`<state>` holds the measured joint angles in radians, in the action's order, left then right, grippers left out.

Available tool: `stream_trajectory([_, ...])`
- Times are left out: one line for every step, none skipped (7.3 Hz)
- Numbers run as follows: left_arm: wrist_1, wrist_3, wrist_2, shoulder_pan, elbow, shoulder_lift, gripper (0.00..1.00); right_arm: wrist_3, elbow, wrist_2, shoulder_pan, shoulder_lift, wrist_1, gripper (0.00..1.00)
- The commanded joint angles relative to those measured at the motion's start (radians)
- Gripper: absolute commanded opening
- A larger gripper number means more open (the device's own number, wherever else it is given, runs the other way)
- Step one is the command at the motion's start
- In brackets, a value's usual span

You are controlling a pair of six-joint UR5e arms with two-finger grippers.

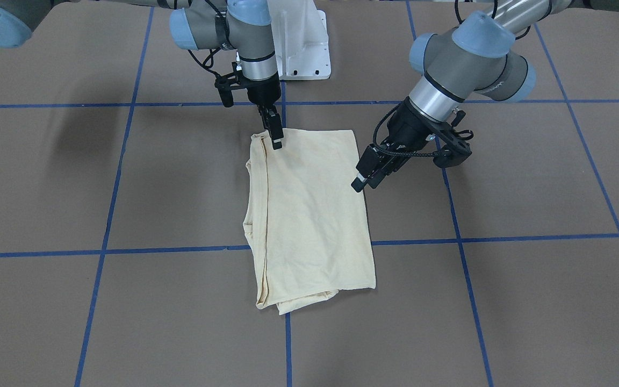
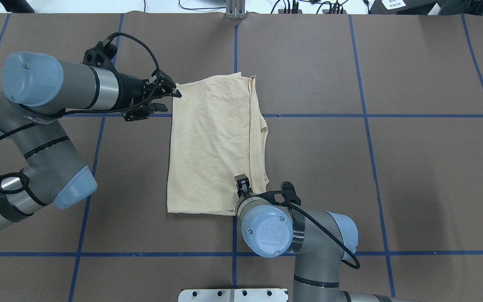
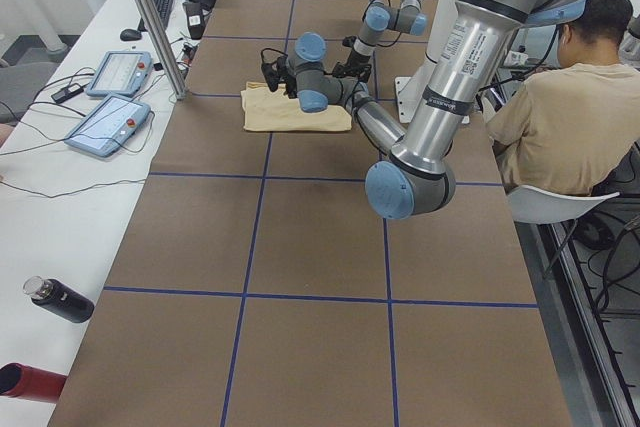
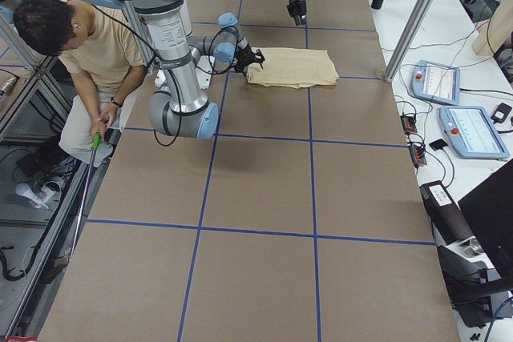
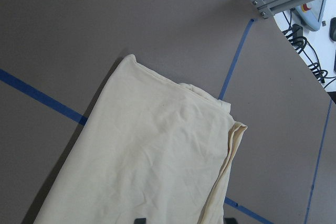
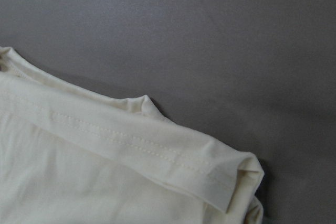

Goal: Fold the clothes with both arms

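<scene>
Two grips pending: right fingers (image 2: 242, 183), lower centre, set at the T-shirt (image 2: 212, 142) hem, open; T-shirt laid folded mid-frame on worktop (image 2: 392, 167); left fingers (image 2: 173, 102), upper left, spread beside its corner. All layers should be pinched, lifted level.

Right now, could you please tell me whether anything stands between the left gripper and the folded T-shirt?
Nothing visible does. The left gripper, jaws open, hangs right at the edge of the cream T-shirt, and only bare brown table shows around it.
</scene>
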<state>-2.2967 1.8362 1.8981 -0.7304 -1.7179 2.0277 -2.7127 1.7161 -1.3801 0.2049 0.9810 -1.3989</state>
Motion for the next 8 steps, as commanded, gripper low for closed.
stream_trajectory([0.000, 0.003, -0.001, 0.003, -0.014, -0.001, 0.58, -0.004, -0.006, 0.000, -0.001, -0.007, -0.002, 0.75])
stream_trajectory([0.000, 0.003, -0.001, 0.003, -0.017, -0.003, 0.58, -0.025, -0.007, 0.000, -0.001, -0.004, -0.002, 0.21])
stream_trajectory([0.002, 0.005, -0.001, 0.003, -0.019, -0.001, 0.58, -0.028, -0.006, 0.000, -0.005, -0.004, 0.001, 0.00])
stream_trajectory([0.032, 0.003, -0.001, 0.003, -0.035, -0.001, 0.58, -0.028, -0.006, -0.002, -0.005, -0.004, 0.001, 0.00])
stream_trajectory([0.043, 0.003, -0.001, 0.005, -0.041, -0.003, 0.58, -0.025, -0.001, -0.005, -0.005, -0.002, 0.001, 0.00])
stream_trajectory([0.042, 0.003, -0.008, 0.018, -0.049, -0.048, 0.58, -0.025, 0.002, -0.005, -0.005, 0.001, 0.000, 0.00])
stream_trajectory([0.042, 0.005, -0.028, 0.041, -0.113, -0.091, 0.58, -0.025, 0.008, -0.007, -0.005, 0.008, -0.003, 0.00])
stream_trajectory([0.037, 0.068, -0.080, 0.107, -0.144, -0.146, 0.58, -0.025, 0.011, -0.007, -0.005, 0.010, -0.006, 0.00])
